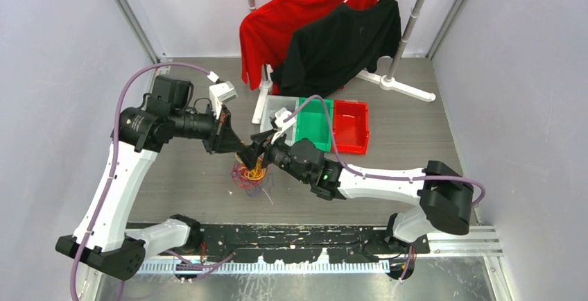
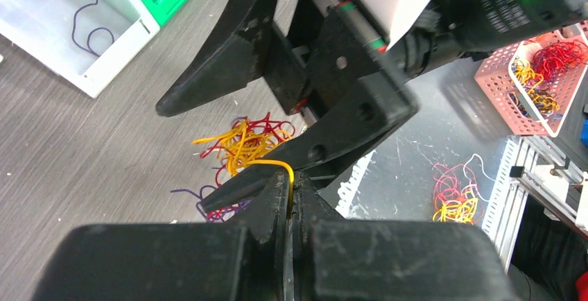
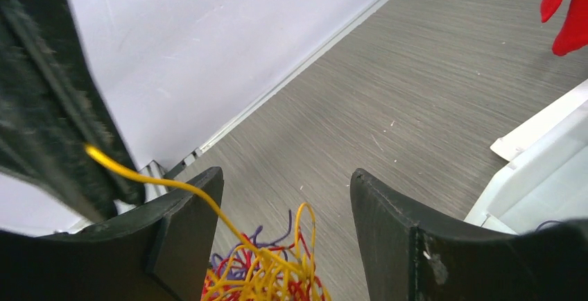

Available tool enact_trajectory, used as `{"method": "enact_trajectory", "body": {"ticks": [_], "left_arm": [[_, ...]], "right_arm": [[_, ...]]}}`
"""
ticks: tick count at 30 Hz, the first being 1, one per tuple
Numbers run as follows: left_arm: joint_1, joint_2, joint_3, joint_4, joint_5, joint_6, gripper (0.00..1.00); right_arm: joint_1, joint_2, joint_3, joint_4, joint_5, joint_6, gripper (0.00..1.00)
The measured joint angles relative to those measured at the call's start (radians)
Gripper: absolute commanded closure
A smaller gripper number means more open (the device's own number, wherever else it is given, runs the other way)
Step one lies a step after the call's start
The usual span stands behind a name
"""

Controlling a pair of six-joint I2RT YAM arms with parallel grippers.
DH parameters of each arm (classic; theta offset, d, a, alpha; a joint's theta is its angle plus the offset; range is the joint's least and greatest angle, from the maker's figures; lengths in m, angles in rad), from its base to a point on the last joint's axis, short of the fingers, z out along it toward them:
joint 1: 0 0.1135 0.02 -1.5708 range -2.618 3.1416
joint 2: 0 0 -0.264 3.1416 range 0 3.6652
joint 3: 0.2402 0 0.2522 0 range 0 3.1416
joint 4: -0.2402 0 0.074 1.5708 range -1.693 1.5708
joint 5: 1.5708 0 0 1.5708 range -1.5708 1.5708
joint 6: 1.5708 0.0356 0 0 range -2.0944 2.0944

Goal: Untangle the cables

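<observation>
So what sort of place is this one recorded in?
Probably a robotics lab test cell: plain panel walls with metal posts, table-mounted arms, and props like plastic bins and a shirt rack.

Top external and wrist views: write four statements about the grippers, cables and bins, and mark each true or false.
1. The left gripper is shut on a yellow cable. True.
2. The right gripper grips the tangle. False: its jaws stand open over the tangle, holding nothing.
3. The white bin holds a purple cable. True.
4. The red bin sits between the white bin and the green bin. False: the green bin is the middle one.
</observation>
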Motion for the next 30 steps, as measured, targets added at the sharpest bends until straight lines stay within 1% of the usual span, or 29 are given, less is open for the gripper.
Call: {"method": "enact_trajectory", "body": {"ticks": [10, 16, 20, 25, 28, 30], "left_arm": [[-0.024, 0.016, 0.072, -0.006, 0.032, -0.052, 1.00], [-0.048, 0.058, 0.163, -0.018, 0.029, -0.097, 1.00], [-0.052, 0.079, 0.202, -0.034, 0.027, -0.112, 1.00], [-0.053, 0.119, 0.309, -0.059, 0.003, -0.129, 1.00], [-0.055, 0.150, 0.411, -0.095, -0.037, -0.127, 1.00], [-0.056, 0.169, 0.490, -0.090, -0.045, -0.127, 1.00]], "right_arm": [[0.006, 0.085, 0.021, 0.044, 0.049, -0.031, 0.27], [0.006, 0.165, 0.017, 0.123, 0.091, -0.025, 0.27], [0.007, 0.181, -0.004, 0.187, 0.113, -0.019, 0.27], [0.010, 0.182, -0.043, 0.268, 0.138, -0.009, 0.28], [0.010, 0.182, -0.077, 0.324, 0.160, 0.000, 0.27], [0.010, 0.185, -0.111, 0.331, 0.173, -0.001, 0.27]]}}
